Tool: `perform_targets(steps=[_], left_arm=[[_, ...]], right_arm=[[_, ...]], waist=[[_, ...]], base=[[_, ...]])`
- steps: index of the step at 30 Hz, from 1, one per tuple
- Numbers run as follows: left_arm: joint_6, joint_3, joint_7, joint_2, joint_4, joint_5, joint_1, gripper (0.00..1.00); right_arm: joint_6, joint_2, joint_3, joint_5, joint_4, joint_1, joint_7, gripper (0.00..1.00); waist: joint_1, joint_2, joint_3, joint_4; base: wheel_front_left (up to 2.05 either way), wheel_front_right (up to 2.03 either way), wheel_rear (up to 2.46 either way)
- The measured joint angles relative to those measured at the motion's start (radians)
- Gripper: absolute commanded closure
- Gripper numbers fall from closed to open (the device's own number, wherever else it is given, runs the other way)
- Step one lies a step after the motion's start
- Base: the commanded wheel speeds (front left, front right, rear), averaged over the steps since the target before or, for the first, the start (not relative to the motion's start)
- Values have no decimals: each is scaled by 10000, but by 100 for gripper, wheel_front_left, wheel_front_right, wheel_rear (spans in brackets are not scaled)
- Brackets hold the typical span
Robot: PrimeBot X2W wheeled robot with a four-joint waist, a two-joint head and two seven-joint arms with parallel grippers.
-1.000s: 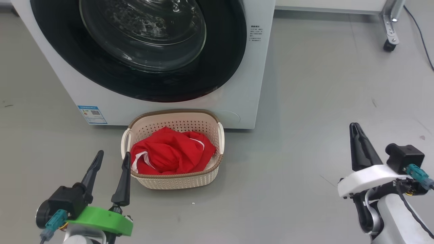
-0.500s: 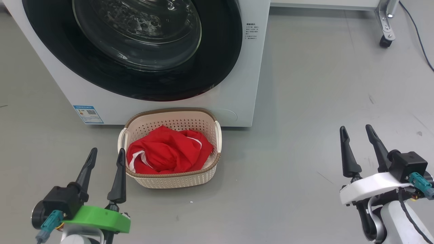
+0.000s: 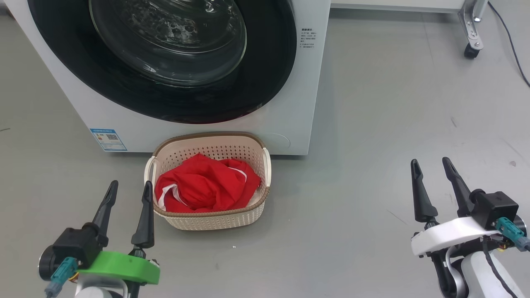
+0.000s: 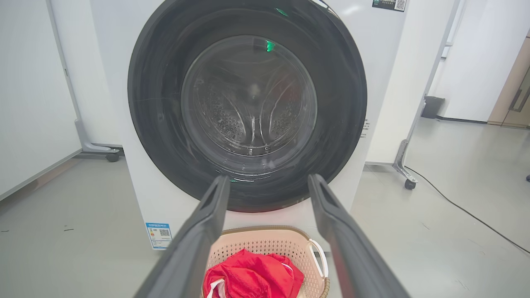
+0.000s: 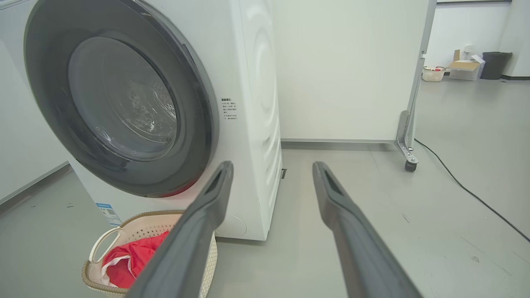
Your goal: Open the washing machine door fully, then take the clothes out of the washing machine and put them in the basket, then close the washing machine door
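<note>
The white washing machine stands ahead, and its door, black-rimmed with a glass bowl, lies flush against the front. In front of it on the floor is the cream basket, holding the red clothes. My left gripper is open and empty just left of the basket. My right gripper is open and empty, well to the right over bare floor. The left wrist view faces the door with the basket and clothes below. The right wrist view has the door and the basket at its left.
A white partition panel on a castered leg stands behind and right of the machine, with a black cable trailing over the grey floor. Boxes and a dark bin sit far off at the right.
My right gripper has gone from partly open to fully open and has turned so both fingers show side by side. The head camera shifted slightly. The left gripper, basket and clothes are unchanged.
</note>
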Motion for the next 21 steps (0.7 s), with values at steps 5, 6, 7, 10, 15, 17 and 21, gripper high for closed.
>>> perform_targets(steps=[5,6,7,10,15,17,21], left_arm=[[0,0,0,-23,65,0,83,0],[0,0,0,-23,65,0,83,0],[0,-6,0,-23,73,2,88,0],[0,-2,0,-23,119,35,88,0],[0,-169,2,-31,640,-84,165,0],[0,-278,0,-46,717,-157,238,0],[0,-418,0,-46,754,-393,236,0]], right_arm=[[17,61,-50,-77,-40,155,0,0],[17,61,-50,-77,-40,155,0,0],[17,73,-50,-79,-42,163,0,0],[21,92,-59,-161,-61,178,0,0],[104,125,-117,-192,-88,198,0,0],[107,128,-153,-230,-90,230,0,0],[190,173,-194,-240,-90,327,0,0]], waist=[[0,0,-22,6],[0,0,-22,6],[0,0,-23,7],[0,0,-22,10],[0,0,-15,9],[0,0,-15,9],[0,0,-24,8]], base=[[0,0,0],[0,0,0],[0,0,0],[0,0,0],[0,0,0],[0,0,0],[0,0,0]])
